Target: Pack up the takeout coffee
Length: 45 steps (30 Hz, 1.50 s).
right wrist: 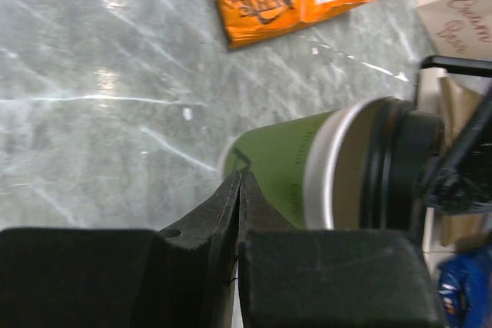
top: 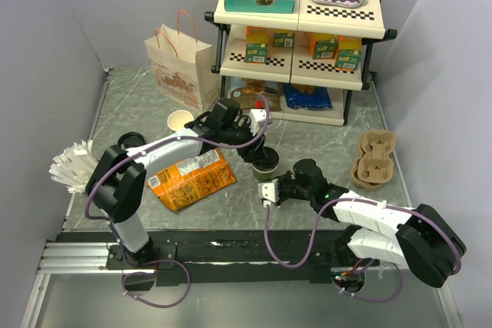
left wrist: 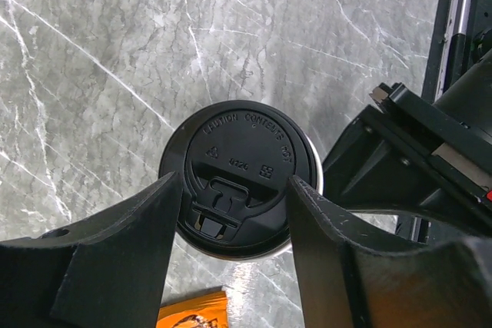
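On table (top: 323, 142), cup (top: 266, 167) upright. Above it, left claw (left wrist: 234, 182) straddles lid (left wrist: 246, 136), not clamped on it. At cup's base, right claw (right wrist: 238, 182) pressed together, empty. Risks: lid pops off on lift; right claw nudges cup over.

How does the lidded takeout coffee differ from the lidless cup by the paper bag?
The takeout coffee wears a black lid; the lidless cup is open, showing a cream inside. The takeout coffee stands mid-table with the fingers of the left gripper flanking its lid; the lidless cup stands beside the paper bag with nothing around it. Both stand upright on the marble table.
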Motion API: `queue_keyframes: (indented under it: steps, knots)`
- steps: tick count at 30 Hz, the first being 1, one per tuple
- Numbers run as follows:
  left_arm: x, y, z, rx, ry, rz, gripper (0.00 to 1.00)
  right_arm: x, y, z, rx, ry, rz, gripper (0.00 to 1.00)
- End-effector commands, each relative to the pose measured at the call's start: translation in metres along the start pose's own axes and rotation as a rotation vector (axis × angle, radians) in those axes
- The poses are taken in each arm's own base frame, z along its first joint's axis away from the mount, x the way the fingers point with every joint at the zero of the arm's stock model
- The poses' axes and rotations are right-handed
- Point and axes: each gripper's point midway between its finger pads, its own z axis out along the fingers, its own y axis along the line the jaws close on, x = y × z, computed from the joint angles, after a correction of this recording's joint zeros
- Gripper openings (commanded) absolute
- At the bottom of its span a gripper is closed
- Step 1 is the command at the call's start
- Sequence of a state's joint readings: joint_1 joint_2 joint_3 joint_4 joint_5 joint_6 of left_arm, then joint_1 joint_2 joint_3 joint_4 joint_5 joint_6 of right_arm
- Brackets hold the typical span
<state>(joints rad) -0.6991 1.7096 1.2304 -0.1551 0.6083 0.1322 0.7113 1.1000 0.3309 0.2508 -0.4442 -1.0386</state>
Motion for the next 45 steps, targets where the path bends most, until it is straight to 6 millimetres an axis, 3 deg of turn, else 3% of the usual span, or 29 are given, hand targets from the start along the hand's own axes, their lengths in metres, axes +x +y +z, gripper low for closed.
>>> queue_keyframes:
  steps: [1,24,38,45]
  knots:
    - [-0.015,-0.017,-0.01,0.04,-0.042,0.016,0.62,-0.01,-0.019,0.002,0.078,-0.031,-0.078,0.06]
    - [-0.016,-0.029,-0.011,0.069,-0.029,-0.026,0.61,0.001,-0.018,0.005,0.101,0.004,-0.059,0.06]
    - [-0.007,-0.045,-0.01,0.149,-0.002,-0.103,0.6,0.002,-0.019,0.005,0.108,0.011,-0.056,0.06]
    - [-0.012,-0.053,-0.012,0.191,-0.012,-0.113,0.57,0.004,-0.022,0.006,0.118,0.021,-0.056,0.06]
